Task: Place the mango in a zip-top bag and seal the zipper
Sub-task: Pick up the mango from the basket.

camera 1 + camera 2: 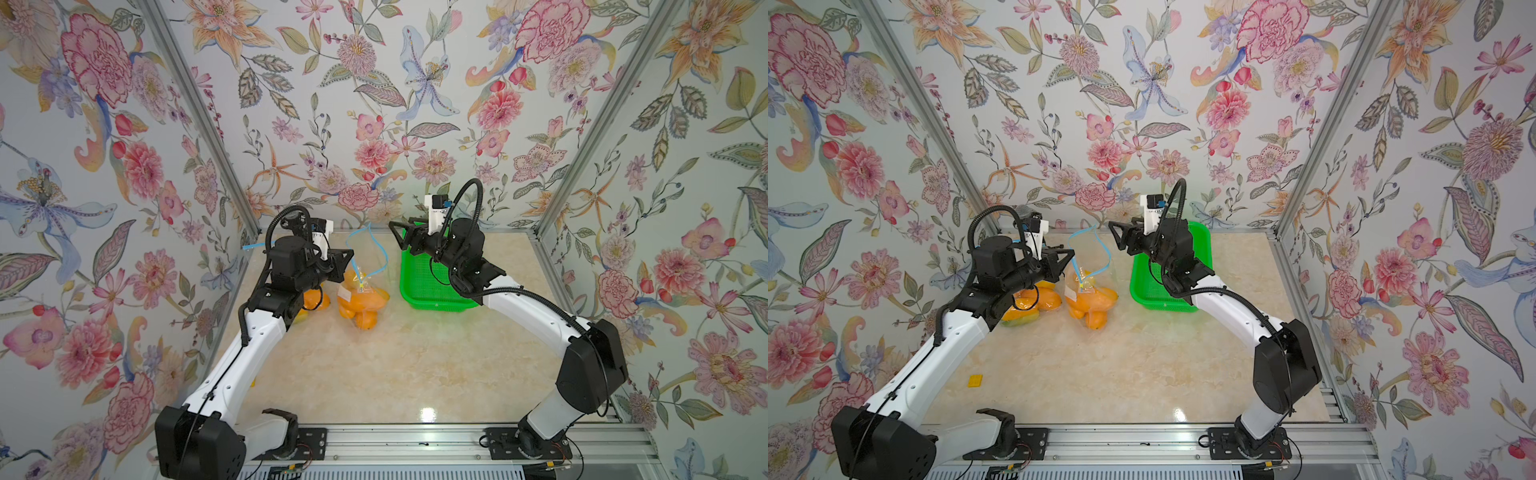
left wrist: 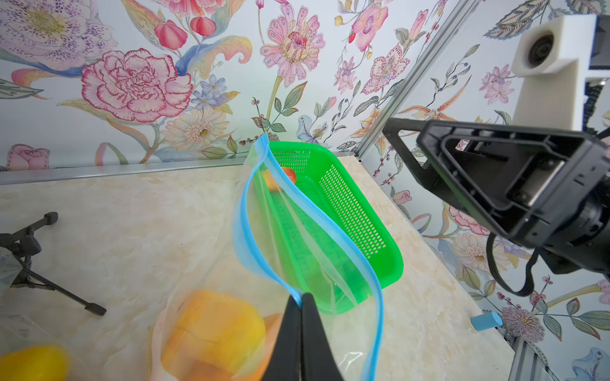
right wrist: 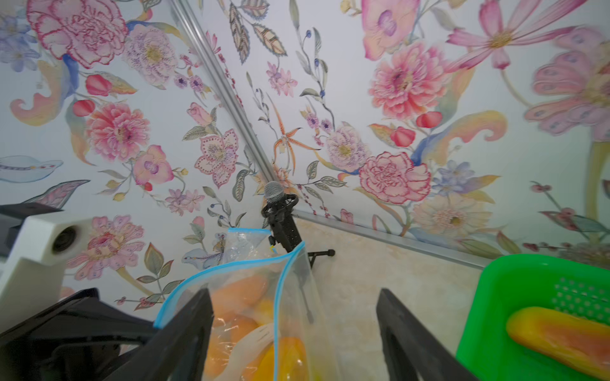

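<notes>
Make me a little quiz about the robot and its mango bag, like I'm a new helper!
1. True or false: the left gripper is pinching the blue rim of the bag.
2. Pick one. The right gripper is: A open; B shut on the bag; C out of sight.
3. Fill in: one mango lies in the ___ basket.
Key: 1 true; 2 A; 3 green.
</notes>
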`<state>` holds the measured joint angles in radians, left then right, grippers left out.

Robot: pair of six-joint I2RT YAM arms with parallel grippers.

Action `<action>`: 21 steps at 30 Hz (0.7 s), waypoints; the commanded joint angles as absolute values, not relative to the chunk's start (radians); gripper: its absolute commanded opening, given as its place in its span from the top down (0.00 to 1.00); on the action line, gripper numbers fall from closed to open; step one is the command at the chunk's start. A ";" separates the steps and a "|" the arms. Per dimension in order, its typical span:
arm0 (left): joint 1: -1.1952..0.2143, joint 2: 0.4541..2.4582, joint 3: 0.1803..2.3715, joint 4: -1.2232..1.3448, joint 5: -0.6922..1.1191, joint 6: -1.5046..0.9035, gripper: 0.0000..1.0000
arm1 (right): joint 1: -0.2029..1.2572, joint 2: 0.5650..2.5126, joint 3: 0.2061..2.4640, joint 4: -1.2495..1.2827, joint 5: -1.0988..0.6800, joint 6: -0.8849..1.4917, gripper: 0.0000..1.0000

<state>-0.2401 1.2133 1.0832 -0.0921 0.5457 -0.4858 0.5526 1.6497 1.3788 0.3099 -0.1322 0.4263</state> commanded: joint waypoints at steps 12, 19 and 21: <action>-0.227 1.208 1.089 -0.086 0.539 -0.463 1.00 | 0.387 2.175 1.601 0.088 0.113 0.940 0.16; -0.224 1.217 1.091 -0.095 0.536 -0.454 1.00 | 0.355 2.339 1.699 0.183 0.088 1.086 0.19; -0.224 1.220 1.091 -0.095 0.535 -0.452 1.00 | 0.348 2.377 1.720 0.219 0.080 1.121 0.20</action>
<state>-0.2371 1.2137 1.0832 -0.0959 0.5426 -0.4782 0.3592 2.3295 1.6783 0.1486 0.0864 1.0142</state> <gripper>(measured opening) 0.048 0.800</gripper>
